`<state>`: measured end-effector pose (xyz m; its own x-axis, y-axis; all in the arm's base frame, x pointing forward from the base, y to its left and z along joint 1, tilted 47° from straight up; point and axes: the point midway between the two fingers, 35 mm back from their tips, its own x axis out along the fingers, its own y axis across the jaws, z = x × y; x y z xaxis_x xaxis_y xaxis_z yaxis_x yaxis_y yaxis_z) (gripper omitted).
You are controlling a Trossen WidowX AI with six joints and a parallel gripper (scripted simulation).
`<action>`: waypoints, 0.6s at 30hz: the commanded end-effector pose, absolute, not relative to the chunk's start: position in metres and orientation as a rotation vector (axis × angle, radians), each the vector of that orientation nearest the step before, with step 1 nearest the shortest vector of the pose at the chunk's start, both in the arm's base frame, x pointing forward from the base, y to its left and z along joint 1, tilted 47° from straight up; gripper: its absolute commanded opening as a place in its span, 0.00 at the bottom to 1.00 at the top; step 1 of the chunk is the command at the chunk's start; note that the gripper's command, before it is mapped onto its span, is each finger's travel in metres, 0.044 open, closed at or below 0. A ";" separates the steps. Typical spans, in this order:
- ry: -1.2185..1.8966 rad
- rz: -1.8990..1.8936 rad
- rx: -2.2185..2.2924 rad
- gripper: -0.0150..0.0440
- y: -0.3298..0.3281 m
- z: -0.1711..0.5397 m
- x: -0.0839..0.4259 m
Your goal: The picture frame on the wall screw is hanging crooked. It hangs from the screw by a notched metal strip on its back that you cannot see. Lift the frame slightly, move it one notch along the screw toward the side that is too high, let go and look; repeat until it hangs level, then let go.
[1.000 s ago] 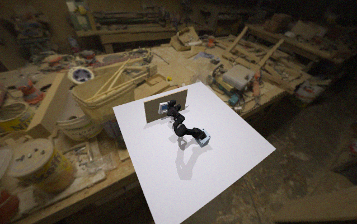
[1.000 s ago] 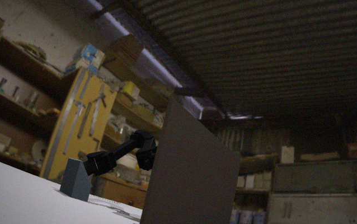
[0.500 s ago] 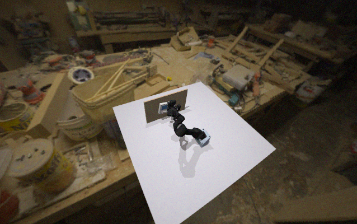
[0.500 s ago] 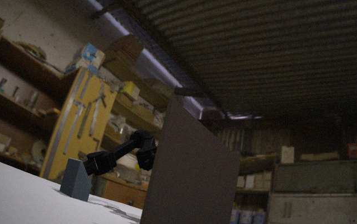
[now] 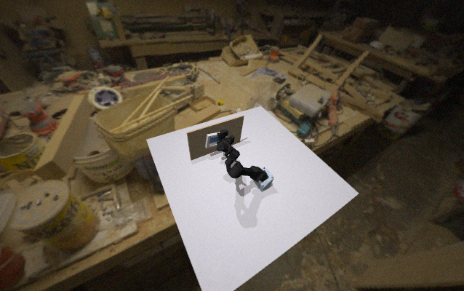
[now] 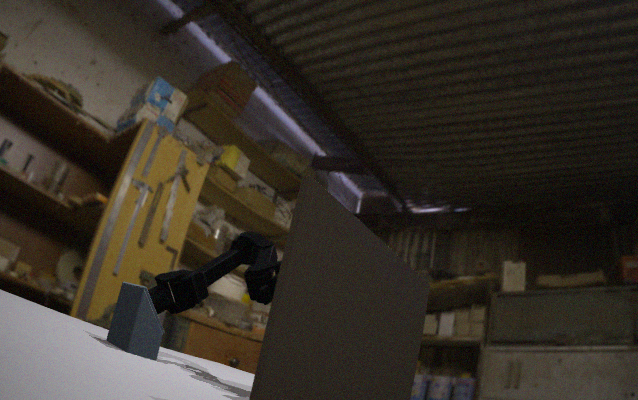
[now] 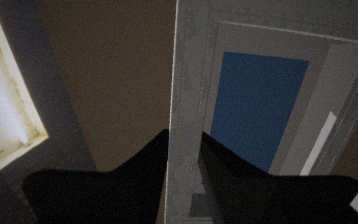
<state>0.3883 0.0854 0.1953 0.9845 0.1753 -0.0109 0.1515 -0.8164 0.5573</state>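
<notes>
The picture frame (image 5: pixel 207 142) (image 7: pixel 186 75), pale with a blue picture, is at the brown upright board (image 5: pixel 197 146) (image 6: pixel 349 285) (image 7: pixel 115 75). My gripper (image 5: pixel 219 136) (image 7: pixel 182 135) is shut on one side rail of the frame; in the wrist view the rail runs between the two black fingers. In the top view the arm covers the frame's right part. The screw and the notched strip are hidden, and I cannot tell how far the frame tilts. In the exterior view the board hides the frame and the fingertips.
The board stands on a white table top (image 5: pixel 294 218) (image 6: pixel 24 350). The arm's blue-grey base (image 5: pixel 265 182) (image 6: pixel 134 320) stands on the same table top, in front of the board. A cluttered workshop surrounds the table top.
</notes>
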 end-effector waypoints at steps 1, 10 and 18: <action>0.204 0.075 2.542 0.25 0.083 0.202 0.389; 0.204 0.075 2.542 0.25 0.085 0.201 0.389; 0.204 0.075 2.542 0.25 0.085 0.202 0.389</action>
<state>0.3880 0.0858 0.1962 0.9855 0.1696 -0.0076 0.1450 -0.8176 0.5572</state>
